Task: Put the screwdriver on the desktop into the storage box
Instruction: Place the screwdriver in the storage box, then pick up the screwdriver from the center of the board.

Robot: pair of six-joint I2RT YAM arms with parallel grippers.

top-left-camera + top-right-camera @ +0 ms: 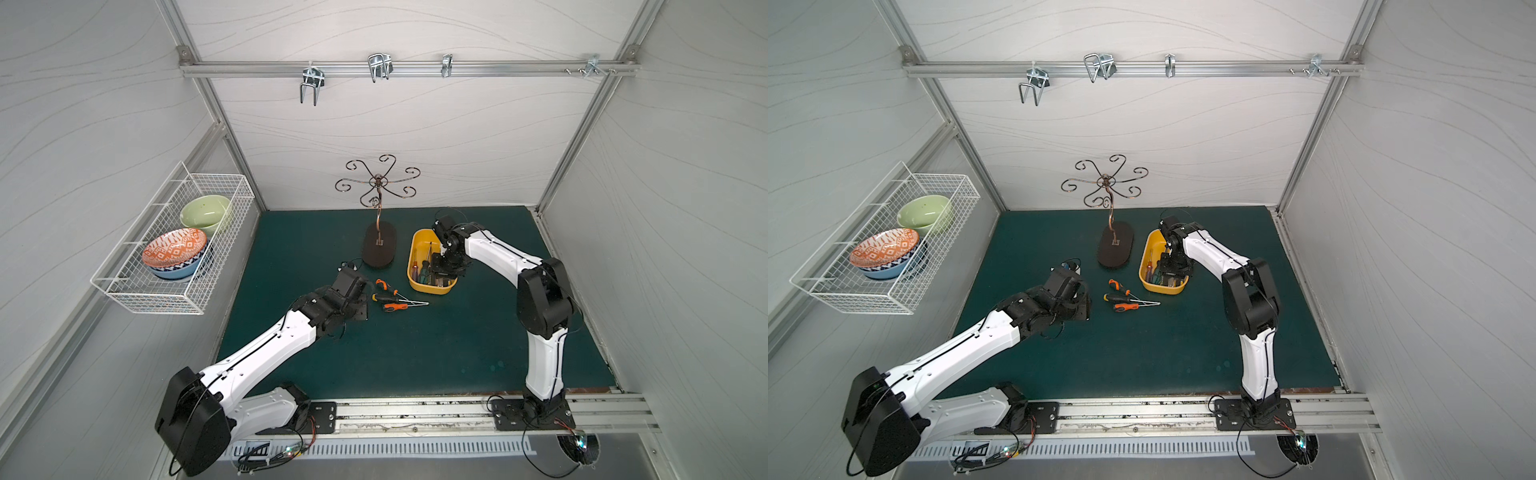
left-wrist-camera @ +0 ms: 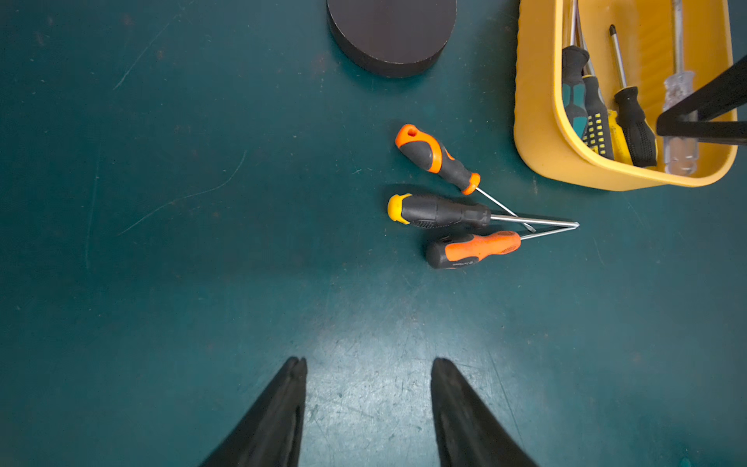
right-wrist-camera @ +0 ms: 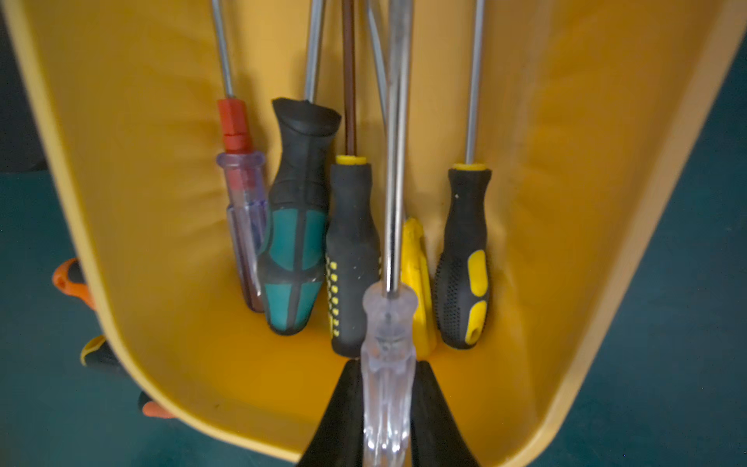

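Note:
Three screwdrivers lie fanned on the teal desktop (image 1: 415,353), tips meeting: an orange-and-black one (image 2: 436,157), a black one with a yellow cap (image 2: 438,211) and an orange one (image 2: 477,247). My left gripper (image 2: 368,360) hovers open over bare desktop just short of their handles, nothing between its fingers. The yellow storage box (image 1: 419,249) stands to their right and holds several screwdrivers. My right gripper (image 3: 387,364) is down inside the box (image 3: 566,161), shut on a clear-handled screwdriver (image 3: 390,323) whose shaft points along the box.
A hook stand with a dark oval base (image 1: 378,249) stands just left of the box, behind the loose screwdrivers. A white wire basket (image 1: 137,286) with bowls hangs on the left wall. Metal hooks (image 1: 380,66) hang from the back rail.

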